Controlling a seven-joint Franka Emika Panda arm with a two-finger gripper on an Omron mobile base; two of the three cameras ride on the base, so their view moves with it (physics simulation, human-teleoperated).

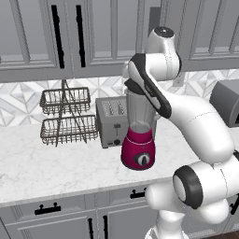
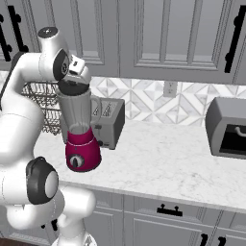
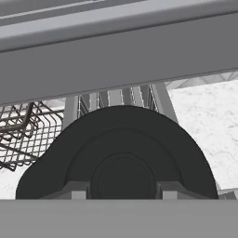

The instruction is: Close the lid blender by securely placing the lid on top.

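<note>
Marble counter [image 2: 158,158] (grey cabinets [image 2: 158,33] above); gripper [image 3: 122,190] clenched on lid [image 3: 116,139] atop blender [image 2: 81,139].

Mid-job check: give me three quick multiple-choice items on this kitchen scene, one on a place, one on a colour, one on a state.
1. What stands directly behind the blender?
A. toaster
B. wire basket rack
C. wall outlet

2. The blender's base is:
A. grey
B. magenta
C. white

3. The dark lid is:
A. lying on the counter
B. in the rack
C. at the jar's top, under the tool

Answers: 1 A, the toaster sits just behind it. 2 B, the base is magenta. 3 C, the tool is down on the lid at the jar's rim.
</note>
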